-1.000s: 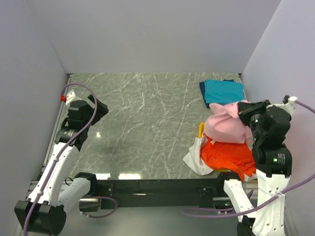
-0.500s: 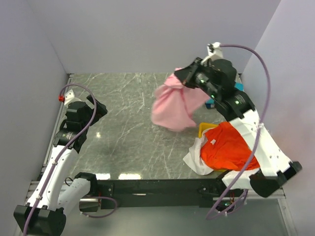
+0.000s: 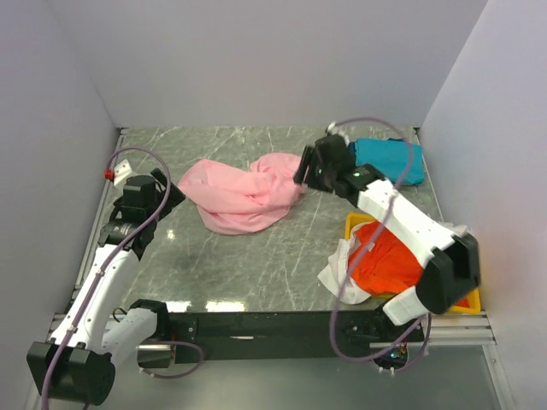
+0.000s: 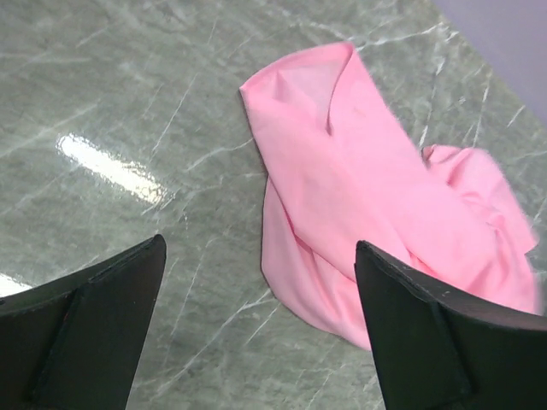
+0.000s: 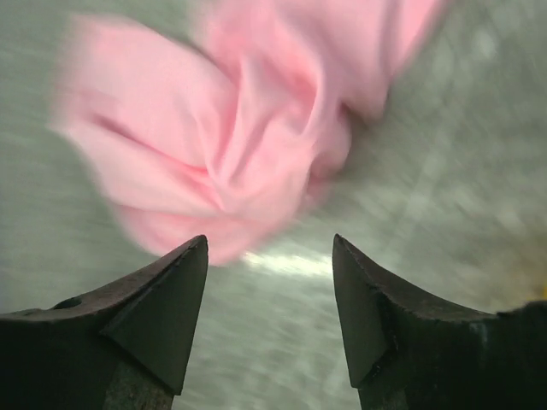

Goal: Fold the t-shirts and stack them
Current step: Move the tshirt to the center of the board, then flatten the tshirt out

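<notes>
The light pink t-shirt (image 3: 244,195) lies crumpled on the marble table, left of centre, also seen in the left wrist view (image 4: 359,196) and blurred in the right wrist view (image 5: 231,145). My right gripper (image 3: 301,171) (image 5: 269,239) hovers open at its right edge, with nothing between the fingers. My left gripper (image 3: 175,191) (image 4: 258,248) stands wide open just off the shirt's left end, not touching it. The teal-blue t-shirt (image 3: 389,160) lies folded at the back right. The orange-red t-shirt (image 3: 389,260) sits on the white t-shirt (image 3: 336,280) at the front right.
A yellow tray (image 3: 349,225) lies under the orange and white shirts by the right wall. Grey walls close in the table on the left, back and right. The right arm's purple cable loops over the front right pile.
My right arm swung the pink shirt from the right-hand pile across to the table's middle, then opened and let it drop. The left arm barely moved.
</notes>
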Controlling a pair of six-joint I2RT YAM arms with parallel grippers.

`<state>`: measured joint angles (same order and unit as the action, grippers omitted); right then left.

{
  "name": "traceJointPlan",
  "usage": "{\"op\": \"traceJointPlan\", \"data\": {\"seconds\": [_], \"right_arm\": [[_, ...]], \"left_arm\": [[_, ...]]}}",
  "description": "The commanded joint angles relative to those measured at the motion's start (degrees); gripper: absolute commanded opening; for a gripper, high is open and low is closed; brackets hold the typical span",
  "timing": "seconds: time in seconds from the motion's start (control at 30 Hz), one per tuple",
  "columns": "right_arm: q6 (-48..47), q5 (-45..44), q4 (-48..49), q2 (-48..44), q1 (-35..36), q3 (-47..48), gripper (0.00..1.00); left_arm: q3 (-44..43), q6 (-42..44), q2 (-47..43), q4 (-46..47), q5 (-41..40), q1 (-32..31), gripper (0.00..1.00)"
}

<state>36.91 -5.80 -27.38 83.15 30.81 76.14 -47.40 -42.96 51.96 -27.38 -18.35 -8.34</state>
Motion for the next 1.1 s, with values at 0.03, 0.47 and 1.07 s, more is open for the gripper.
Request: {"op": "traceJointPlan", "data": {"seconds": [0.03, 0.47, 1.07], "right_arm": [[-3.5, -0.4, -4.6, 5.6, -0.9, -3.8, 0.65], [-0.9, 11.3, -0.3, 18.0, -5.8, 6.4, 0.59], [-1.0, 18.5, 0.5, 26.7, -7.8, 10.8, 0.58]], "left_arm": [[2.2, -2.6, 0.9, 2.1, 1.1, 0.1, 0.97], [-2.3, -2.0, 22.8, 15.3, 13.0, 5.0, 0.92], [-17.8, 2.7, 47.4, 17.2, 14.2, 7.5, 0.64]]}}
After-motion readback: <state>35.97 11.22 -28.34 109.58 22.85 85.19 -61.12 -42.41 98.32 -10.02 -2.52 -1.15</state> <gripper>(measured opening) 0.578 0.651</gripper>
